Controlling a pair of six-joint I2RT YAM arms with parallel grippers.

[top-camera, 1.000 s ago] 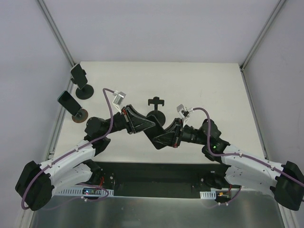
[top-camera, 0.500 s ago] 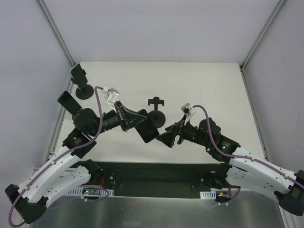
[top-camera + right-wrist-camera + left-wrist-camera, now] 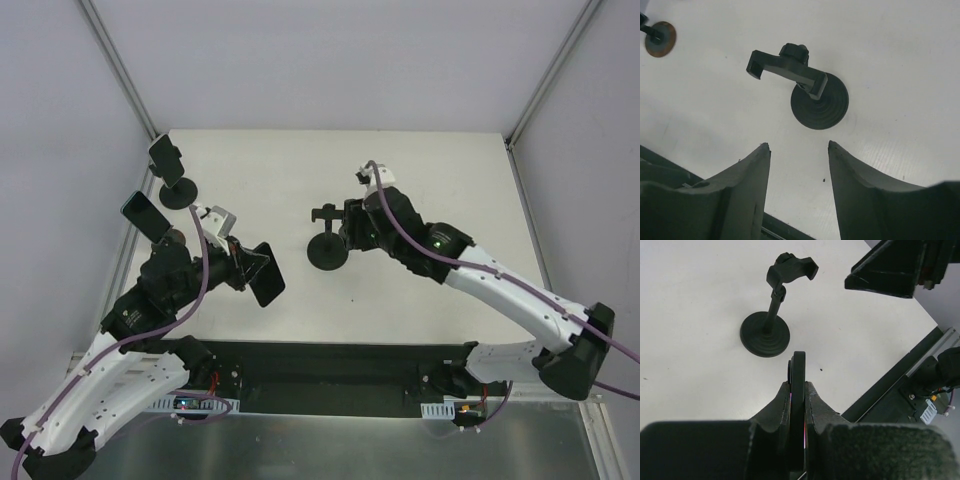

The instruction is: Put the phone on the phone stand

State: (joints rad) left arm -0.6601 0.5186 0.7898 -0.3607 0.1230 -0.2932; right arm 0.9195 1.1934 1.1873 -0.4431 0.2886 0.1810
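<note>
A black phone is pinched edge-on in my left gripper, held above the table left of the middle; the wrist view shows the phone standing up between the shut fingers. The empty black phone stand stands at the centre, its cradle on top of a thin post. My right gripper hovers just right of the stand, open and holding nothing. In the right wrist view the stand's base and cradle lie ahead of that gripper.
Two more stands at the far left each carry a phone, one at the back and one nearer. The nearer stand's brown base shows in the right wrist view. A black strip runs along the table's near edge.
The right gripper let go of the phone, opened and swung back to beside the stand. The left arm drew away to the left with the phone in its grip.
</note>
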